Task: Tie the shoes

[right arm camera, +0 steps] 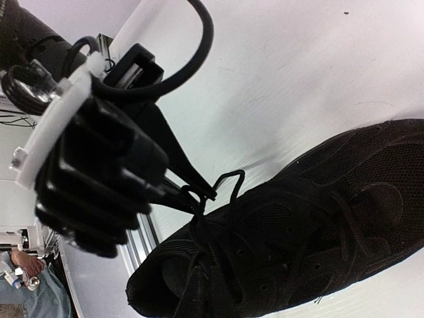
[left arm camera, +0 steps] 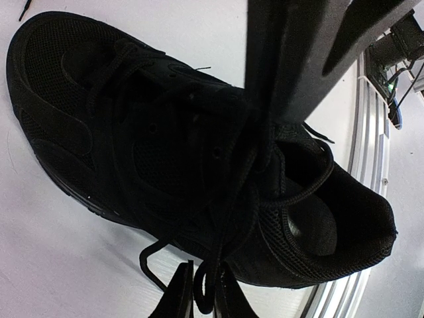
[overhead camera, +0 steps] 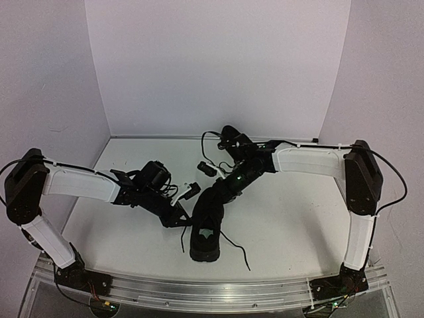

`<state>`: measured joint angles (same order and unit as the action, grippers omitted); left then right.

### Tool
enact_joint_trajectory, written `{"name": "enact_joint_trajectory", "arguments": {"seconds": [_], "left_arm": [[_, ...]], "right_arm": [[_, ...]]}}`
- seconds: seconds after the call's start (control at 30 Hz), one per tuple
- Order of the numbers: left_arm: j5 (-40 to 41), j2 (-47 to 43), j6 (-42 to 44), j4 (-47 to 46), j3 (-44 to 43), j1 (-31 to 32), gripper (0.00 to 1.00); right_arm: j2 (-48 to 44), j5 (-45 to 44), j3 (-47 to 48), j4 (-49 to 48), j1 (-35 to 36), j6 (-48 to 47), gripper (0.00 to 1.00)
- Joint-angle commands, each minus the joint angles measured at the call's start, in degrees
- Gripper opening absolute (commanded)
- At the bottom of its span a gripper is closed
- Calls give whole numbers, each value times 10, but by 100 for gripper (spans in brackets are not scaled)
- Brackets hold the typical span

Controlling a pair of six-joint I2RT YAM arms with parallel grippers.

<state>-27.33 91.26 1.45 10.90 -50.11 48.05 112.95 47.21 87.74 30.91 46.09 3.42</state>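
One black sneaker (overhead camera: 205,228) lies mid-table with its heel toward the near edge. It fills the left wrist view (left arm camera: 165,152) and the right wrist view (right arm camera: 298,238). My left gripper (overhead camera: 183,221) is at the shoe's left side, shut on a loop of black lace (left arm camera: 202,291) just off the sole. It shows in the right wrist view (right arm camera: 199,192) pinching that loop. My right gripper (overhead camera: 222,193) reaches down onto the shoe's tongue, and its dark fingers (left arm camera: 278,99) appear shut on a lace above the eyelets. The second shoe is not clearly in view.
A loose lace end (overhead camera: 240,257) trails on the white table right of the heel. A metal rail (overhead camera: 212,293) runs along the near edge and shows close to the heel (left arm camera: 372,139). White walls enclose the back and sides. A dark shape (overhead camera: 228,136) sits behind the right wrist.
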Motion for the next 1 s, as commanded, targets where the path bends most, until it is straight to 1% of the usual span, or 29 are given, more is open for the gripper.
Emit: {"name": "enact_joint_trajectory", "arguments": {"seconds": [0.0, 0.07, 0.13, 0.23, 0.47, 0.57, 0.67, 0.77, 0.83, 0.97], "left_arm": [[-2, 7, 0, -19, -10, -2, 12], [-2, 8, 0, -20, -8, -2, 12], [-4, 10, 1, -20, -6, -2, 12], [-8, 13, 6, -15, -5, -2, 12], [16, 25, 29, 25, -12, -2, 14], [7, -8, 29, 13, -2, -2, 22], [-18, -87, 16, -30, 27, -2, 34], [-6, -151, 1, -38, 34, -4, 46], [0, -174, -7, -26, 25, -7, 51], [-7, -206, -33, -19, 4, -15, 57]], "right_arm": [[-32, 8, 0, 3, 6, -14, 1], [-32, -9, 3, 3, 6, -10, 3], [-25, -47, 12, 3, 4, 3, 12], [-9, -70, 18, 7, 1, 13, 17], [-14, -72, 1, 6, 1, 12, 20], [-27, -73, -6, 4, -3, 12, 24], [-43, -61, -18, 1, -17, 15, 28], [-67, -55, -33, -11, -25, 19, 32], [-86, -53, -46, -22, -29, 27, 37], [-115, -58, -58, -37, -39, 36, 46]]}}
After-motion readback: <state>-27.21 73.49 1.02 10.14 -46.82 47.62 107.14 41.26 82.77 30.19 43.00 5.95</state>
